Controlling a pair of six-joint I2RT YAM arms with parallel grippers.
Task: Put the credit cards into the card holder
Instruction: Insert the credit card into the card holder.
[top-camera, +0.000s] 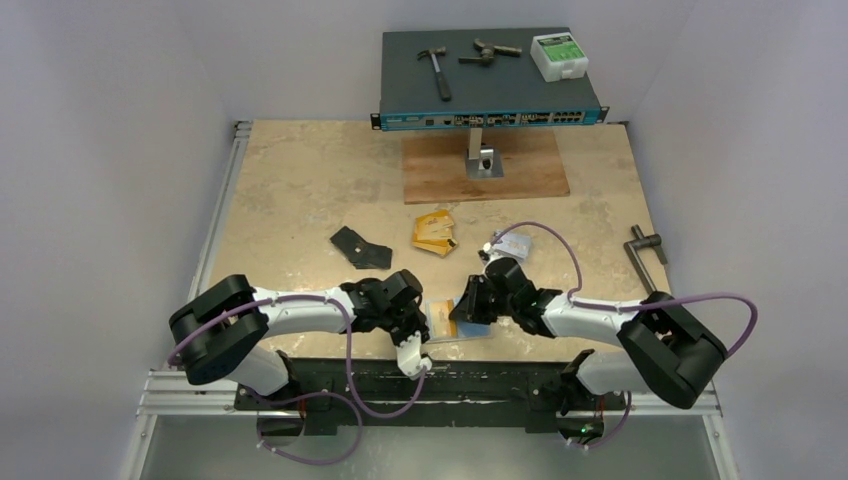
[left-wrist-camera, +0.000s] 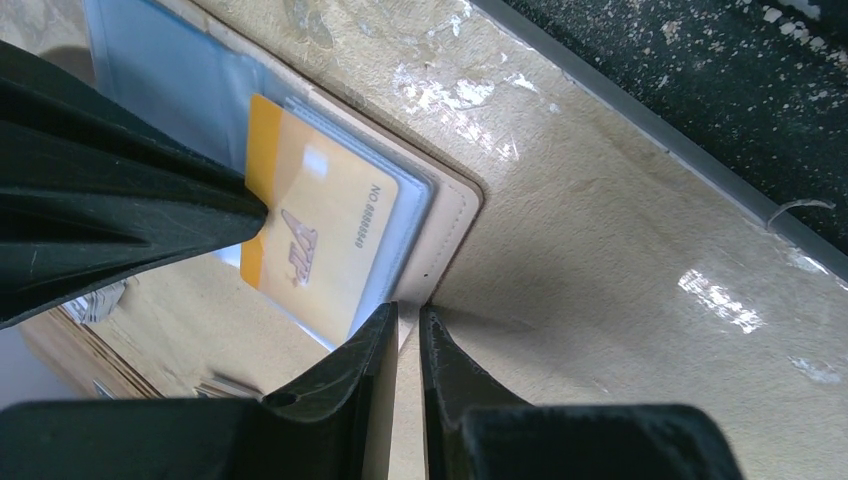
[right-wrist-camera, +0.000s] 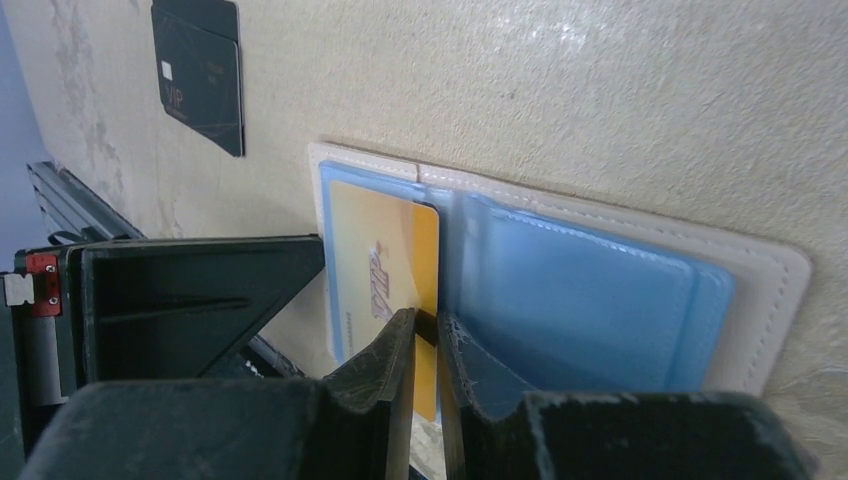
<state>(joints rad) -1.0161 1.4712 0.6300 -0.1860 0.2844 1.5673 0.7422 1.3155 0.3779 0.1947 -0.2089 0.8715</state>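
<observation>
1. While the right gripper (right-wrist-camera: 425, 320) pinches the near edge of an orange card (right-wrist-camera: 375, 250), jaws narrowed onto it, that card lies over one half of the open card holder (right-wrist-camera: 770, 270), directly ahead of the fingertips.
2. We note that the card's long axis runs parallel to the holder's fold and across the reach of the right fingers. We judge that the coming push must go across that axis, away from the gripper.
3. We find the left gripper (left-wrist-camera: 408, 322) on the opposite side of the holder. It is nearly closed and appears to clamp the holder's tan border as a brace.
4. We record the right arm as the only one touching the card.
5. The card is orange-gold with a pale panel and a printed number, and it lies flat. The holder lies open, with a stitched tan rim and light-blue pockets. We cannot tell how deep the card sits.
6. Beyond the holder lie an orange stack (top-camera: 433, 232) and silvery cards (top-camera: 512, 243), well apart from it. Black cards lie beyond it to the left.
</observation>
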